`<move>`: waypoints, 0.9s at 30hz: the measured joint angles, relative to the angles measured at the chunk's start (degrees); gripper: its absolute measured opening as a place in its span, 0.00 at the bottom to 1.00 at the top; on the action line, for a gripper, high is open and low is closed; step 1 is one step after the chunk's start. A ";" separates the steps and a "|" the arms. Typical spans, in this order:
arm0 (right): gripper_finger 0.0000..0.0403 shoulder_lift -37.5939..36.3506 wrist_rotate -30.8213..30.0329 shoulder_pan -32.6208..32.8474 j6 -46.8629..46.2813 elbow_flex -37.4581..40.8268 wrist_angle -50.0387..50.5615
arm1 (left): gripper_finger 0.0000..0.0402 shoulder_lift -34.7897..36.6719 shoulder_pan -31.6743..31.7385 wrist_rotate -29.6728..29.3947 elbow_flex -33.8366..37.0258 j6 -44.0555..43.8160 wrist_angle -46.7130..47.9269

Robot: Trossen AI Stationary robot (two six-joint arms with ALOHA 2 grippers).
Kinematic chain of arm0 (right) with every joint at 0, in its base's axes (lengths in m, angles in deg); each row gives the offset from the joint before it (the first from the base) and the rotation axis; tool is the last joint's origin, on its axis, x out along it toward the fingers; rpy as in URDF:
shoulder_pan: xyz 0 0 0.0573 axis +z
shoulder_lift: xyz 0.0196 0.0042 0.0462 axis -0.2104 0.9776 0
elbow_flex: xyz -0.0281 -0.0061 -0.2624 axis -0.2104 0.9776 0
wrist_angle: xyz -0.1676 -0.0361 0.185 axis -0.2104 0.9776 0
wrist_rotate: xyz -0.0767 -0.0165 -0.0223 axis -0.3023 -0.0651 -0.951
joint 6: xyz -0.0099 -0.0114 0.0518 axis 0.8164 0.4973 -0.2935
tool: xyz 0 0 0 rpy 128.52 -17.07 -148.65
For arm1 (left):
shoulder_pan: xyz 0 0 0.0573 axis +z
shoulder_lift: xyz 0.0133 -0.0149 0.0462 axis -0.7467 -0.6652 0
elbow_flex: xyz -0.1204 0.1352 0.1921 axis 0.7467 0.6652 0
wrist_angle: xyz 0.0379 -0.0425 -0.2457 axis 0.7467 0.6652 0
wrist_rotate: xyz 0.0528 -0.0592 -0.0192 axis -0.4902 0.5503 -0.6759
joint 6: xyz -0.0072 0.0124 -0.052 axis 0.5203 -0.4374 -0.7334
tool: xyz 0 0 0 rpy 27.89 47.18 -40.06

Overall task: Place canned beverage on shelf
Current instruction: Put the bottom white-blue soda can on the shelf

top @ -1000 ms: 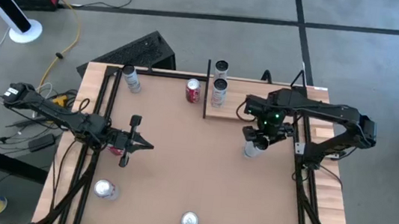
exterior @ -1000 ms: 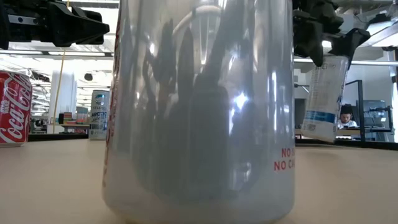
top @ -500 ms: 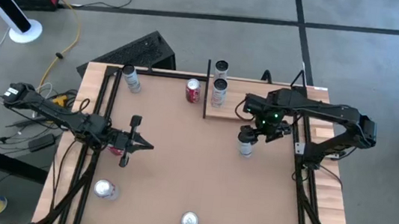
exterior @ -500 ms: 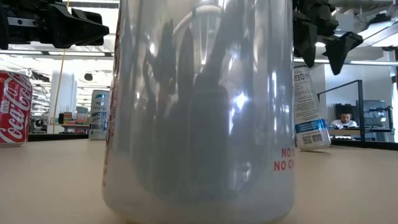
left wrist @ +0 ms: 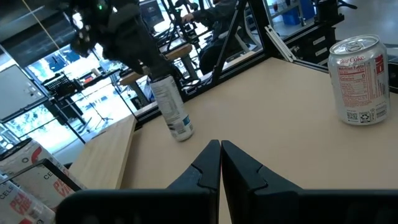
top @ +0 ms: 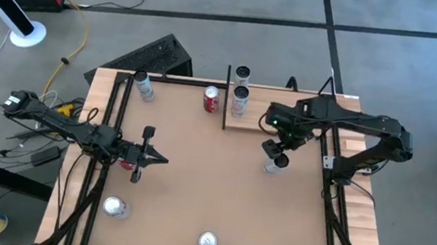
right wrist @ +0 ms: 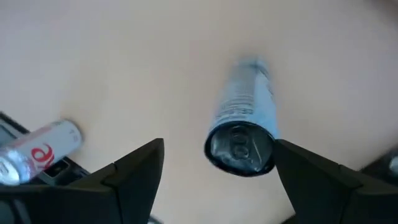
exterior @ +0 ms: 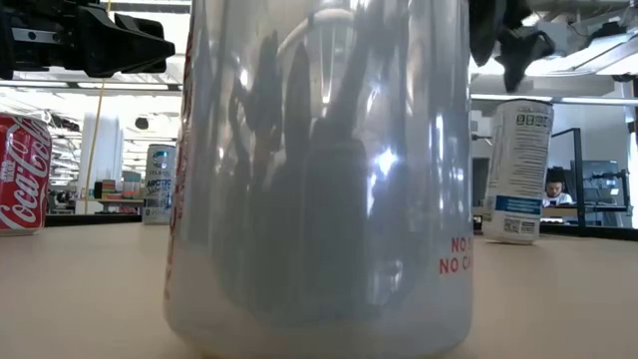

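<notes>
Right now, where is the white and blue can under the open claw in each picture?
High view: the white and blue can stands on the table below the shelf, under the right gripper.
Low view: upright at right.
Left wrist view: tilted-looking, left of centre.
Right wrist view: centre, top facing the camera.
Shared landmark: the red cola can.

On the tabletop (top: pixel 195 186), one can (top: pixel 274 164) stands just before the shelf (top: pixel 256 120), which bears two cans (top: pixel 240 96).

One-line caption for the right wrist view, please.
Open right gripper poised above a white-and-blue can standing free on the tabletop.
</notes>
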 joint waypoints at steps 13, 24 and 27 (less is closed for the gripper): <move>0.78 0.02 -13.21 11.02 13.91 -1.31 -10.15 | 0.00 -0.01 0.01 0.00 0.00 0.00 -0.11; 0.76 0.02 -16.41 11.76 30.92 -1.24 -2.92 | 0.00 0.01 0.01 0.01 0.00 -0.02 -0.11; 0.76 0.02 -16.80 11.73 42.48 -1.24 -3.40 | 0.00 -0.01 -0.01 0.00 0.00 -0.03 -0.11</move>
